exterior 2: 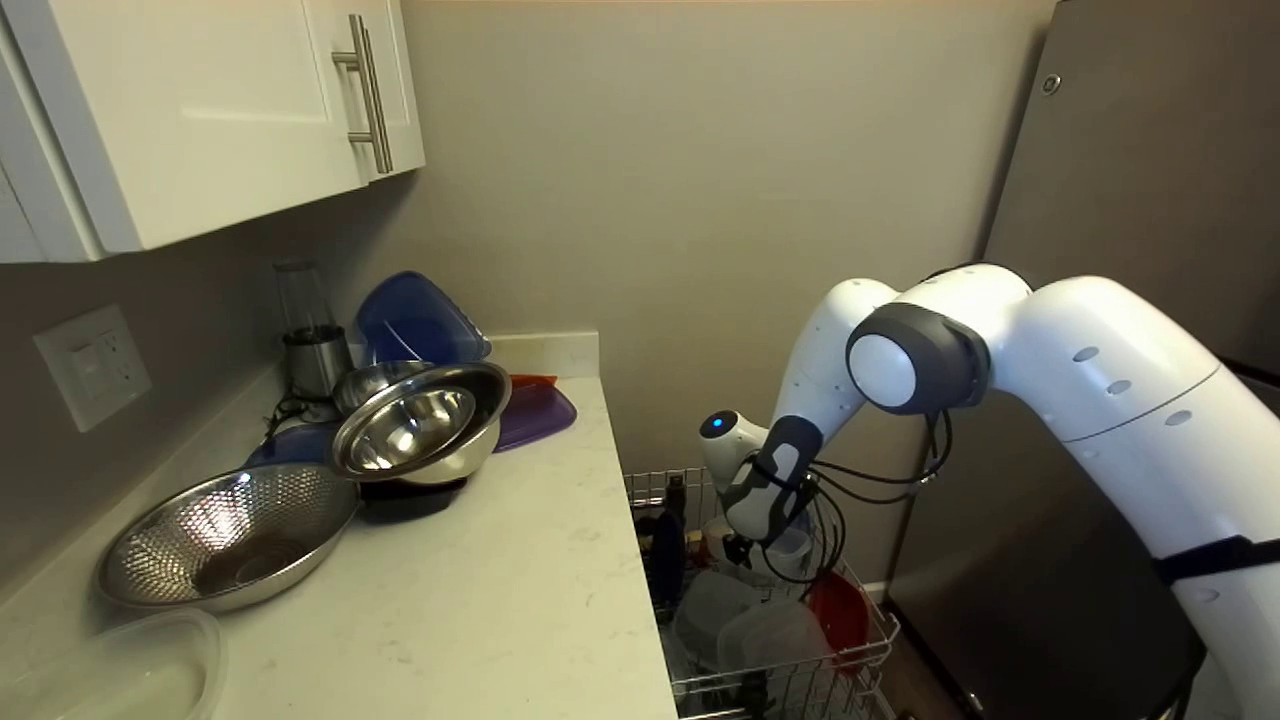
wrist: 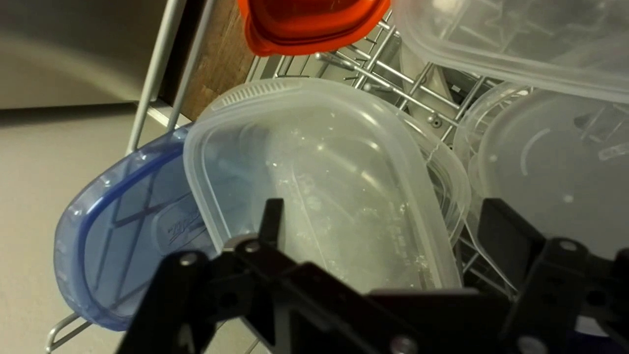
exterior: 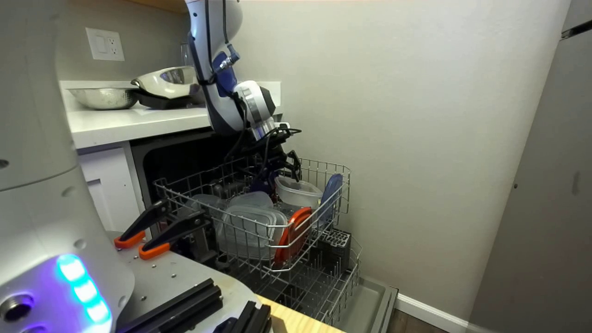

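My gripper [wrist: 388, 226] is open and points down into the dishwasher's upper rack. It also shows in an exterior view [exterior: 292, 165]. A clear plastic container [wrist: 319, 162] lies under the jaws; in an exterior view it stands at the rack's far side [exterior: 299, 194]. In the wrist view the left finger overlaps the container's interior and the right finger lies outside its right rim, so that wall is between them. I cannot tell whether either finger touches it. A blue-rimmed lid [wrist: 123, 236] leans beside the container. More clear containers [wrist: 555, 167] lie to the right.
The upper rack [exterior: 344, 185] has raised wire sides. An orange-red lid [exterior: 293, 236] stands at its near corner, with clear containers [exterior: 249, 231] beside it. The lower rack [exterior: 319, 296] is below. A counter [exterior 2: 520, 560] with metal bowls [exterior 2: 425, 425] and a colander [exterior 2: 230, 540] borders the dishwasher.
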Action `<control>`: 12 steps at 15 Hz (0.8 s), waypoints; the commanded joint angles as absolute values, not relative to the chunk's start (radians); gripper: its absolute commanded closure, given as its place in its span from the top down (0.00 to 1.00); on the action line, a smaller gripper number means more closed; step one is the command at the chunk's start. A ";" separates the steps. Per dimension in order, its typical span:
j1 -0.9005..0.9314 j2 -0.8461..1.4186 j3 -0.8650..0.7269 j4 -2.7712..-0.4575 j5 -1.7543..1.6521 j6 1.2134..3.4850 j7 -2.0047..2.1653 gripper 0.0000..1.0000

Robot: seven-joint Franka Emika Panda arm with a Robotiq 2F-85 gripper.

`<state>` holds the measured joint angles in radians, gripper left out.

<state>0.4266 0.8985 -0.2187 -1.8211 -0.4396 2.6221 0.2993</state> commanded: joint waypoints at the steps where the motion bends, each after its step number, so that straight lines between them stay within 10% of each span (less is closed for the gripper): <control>1: 0.396 0.929 -0.186 -1.799 -0.420 2.661 0.287 1.00; 2: 0.392 0.938 -0.181 -1.794 -0.415 2.672 0.286 1.00; 3: 0.384 0.944 -0.171 -1.793 -0.410 2.688 0.278 0.75; 12: 0.365 0.875 -0.150 -1.875 -0.359 2.743 0.261 0.20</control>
<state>0.3851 0.9436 -0.1640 -1.7977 -0.3848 2.7132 0.2987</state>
